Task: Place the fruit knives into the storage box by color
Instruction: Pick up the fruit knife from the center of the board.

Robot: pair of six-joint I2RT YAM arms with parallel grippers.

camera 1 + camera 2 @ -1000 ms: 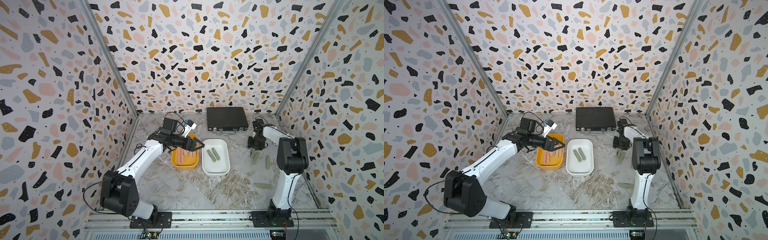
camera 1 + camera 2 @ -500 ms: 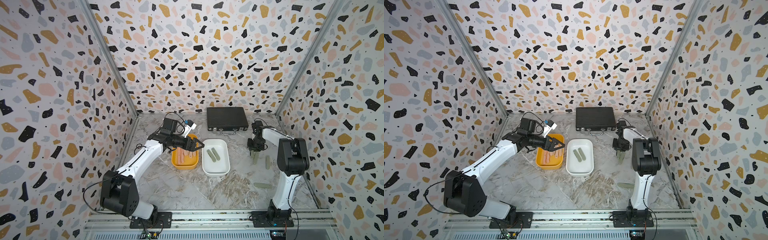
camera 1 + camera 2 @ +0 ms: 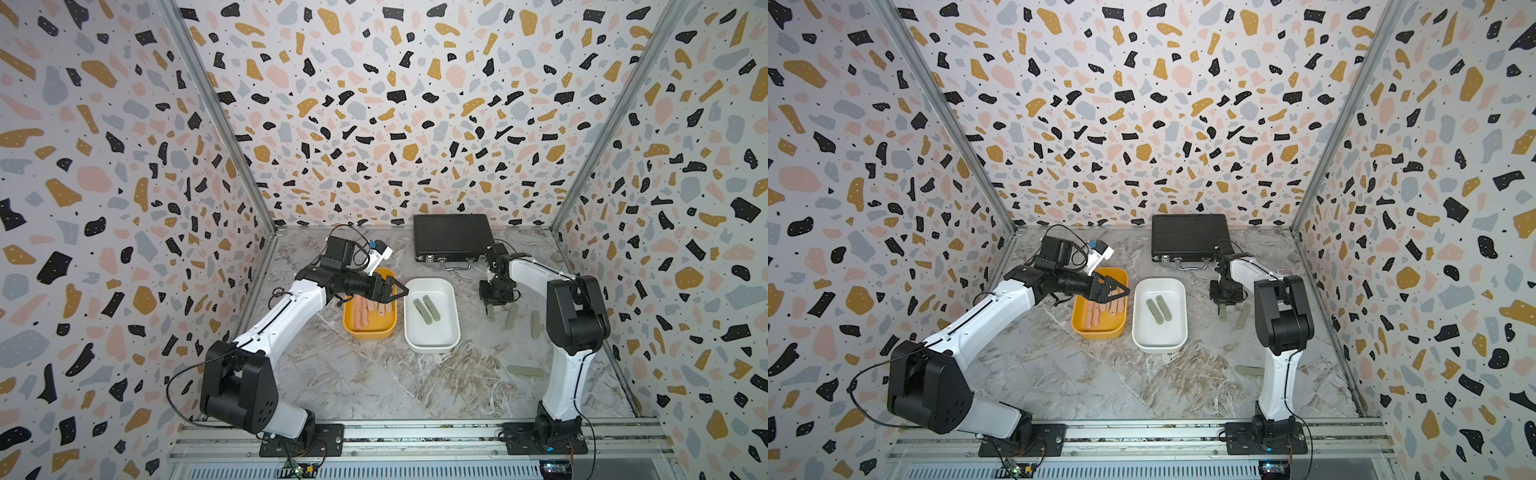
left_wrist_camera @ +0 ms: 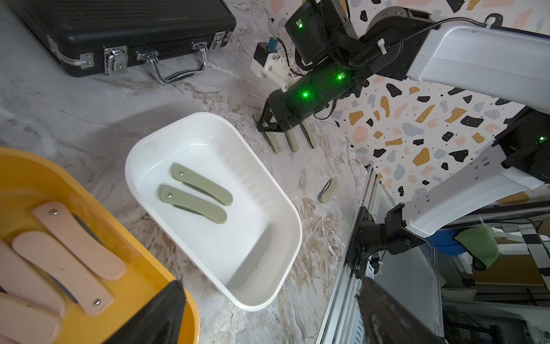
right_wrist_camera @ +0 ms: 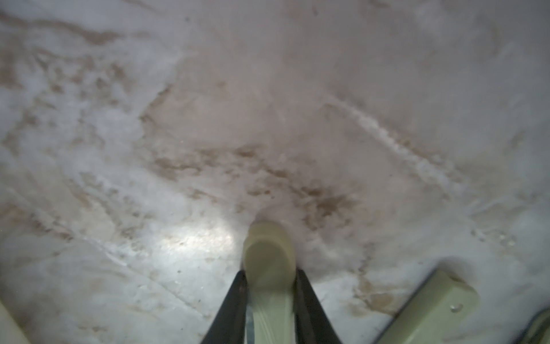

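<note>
The mustard-yellow storage box (image 3: 369,330) holds several salmon-pink fruit knives (image 4: 74,256). Beside it, the white storage box (image 3: 432,344) holds two sage-green knives (image 4: 198,193). My left gripper (image 3: 397,291) hangs open over the yellow box's far right corner, nothing between its fingers (image 4: 160,315). To the right of the white box, my right gripper (image 5: 270,275) points down at the table, shut on a green knife (image 5: 269,256). Whether that knife is off the table I cannot tell. Loose green knives lie beside it (image 3: 511,316), further right (image 3: 535,323) and nearer the front (image 3: 525,371).
A black briefcase (image 3: 451,237) with a metal handle lies at the back, just behind my right arm. Patterned walls close in three sides. A metal rail (image 3: 415,434) with both arm bases runs along the front edge.
My right gripper has closed on the green knife beside the white box. The left arm has not moved.
</note>
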